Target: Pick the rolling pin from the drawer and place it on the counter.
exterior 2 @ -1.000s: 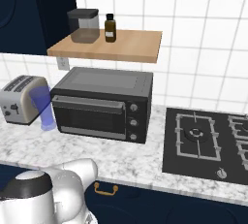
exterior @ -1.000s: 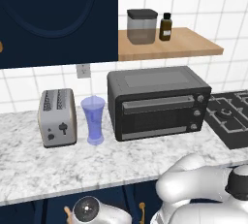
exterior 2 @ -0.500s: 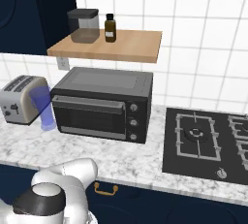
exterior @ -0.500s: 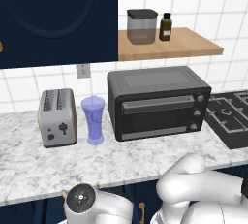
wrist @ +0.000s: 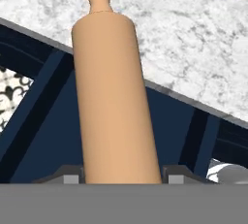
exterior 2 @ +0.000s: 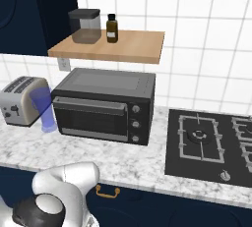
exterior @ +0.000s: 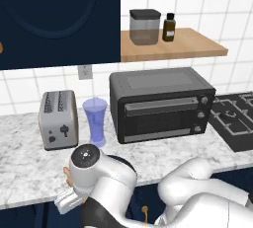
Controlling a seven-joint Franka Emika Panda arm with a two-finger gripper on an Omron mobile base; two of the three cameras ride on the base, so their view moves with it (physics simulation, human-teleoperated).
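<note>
Gripper [wrist: 121,178] at the hand view's bottom: we are clamping the light-brown wooden rolling pin [wrist: 114,97], carrying it; next, lowering onto the white-and-grey marbled counter [wrist: 193,48] upper right.

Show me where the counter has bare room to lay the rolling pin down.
The counter is bare along its front edge, ahead of the toaster, blue cup and toaster oven. More room lies between oven and cooktop. The back row is crowded. The rolling pin is held.
</note>
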